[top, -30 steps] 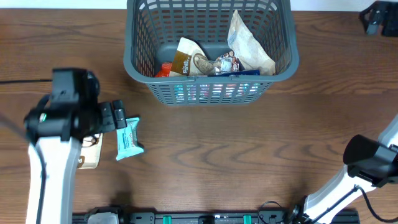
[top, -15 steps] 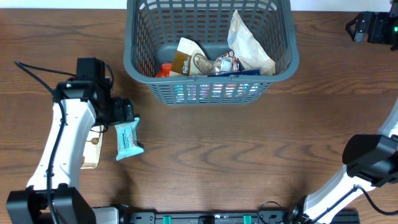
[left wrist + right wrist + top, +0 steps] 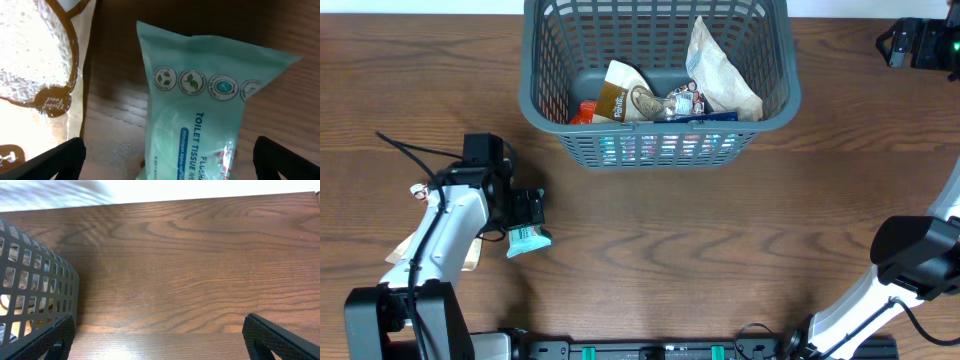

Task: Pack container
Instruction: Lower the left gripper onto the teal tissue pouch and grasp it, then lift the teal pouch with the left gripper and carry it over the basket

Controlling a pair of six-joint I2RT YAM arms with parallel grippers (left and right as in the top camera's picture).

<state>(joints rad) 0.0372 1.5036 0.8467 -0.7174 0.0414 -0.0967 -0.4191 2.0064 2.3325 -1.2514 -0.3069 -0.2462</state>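
left arm (image 3: 440, 235): near left corner of the tabletop (image 3: 720, 230), wrist pointed down at the wood.
left jaws: wide apart, clamped on nothing; in the wrist view one tip sits on each side of the tissue pack (image 3: 210, 115). Contact with it cannot be told.
tissue pack: pale teal, printed "TOILET TISSUE", lying flat on the tabletop; overhead, only its near end (image 3: 530, 240) shows from under the wrist.
rice packet (image 3: 35, 65): white with brown border, flat on the wood just beside the tissue pack on its left, a strip of bare wood between them; overhead it is mostly hidden under the left arm.
basket (image 3: 650, 148): grey-green, slotted walls, upright at the far middle of the tabletop, well apart from the tissue pack.
basket contents: brown packet (image 3: 618, 97) leaning mid-floor; white bag (image 3: 720, 75) propped on the right side; orange item (image 3: 582, 113) low at the near left; blue packet (image 3: 710, 116) along the near wall. Further detail too small to tell.
right jaws: far right corner, beyond the basket's right side; wide apart over bare wood, holding nothing. The wrist view shows the basket wall (image 3: 35, 295) at its left edge.
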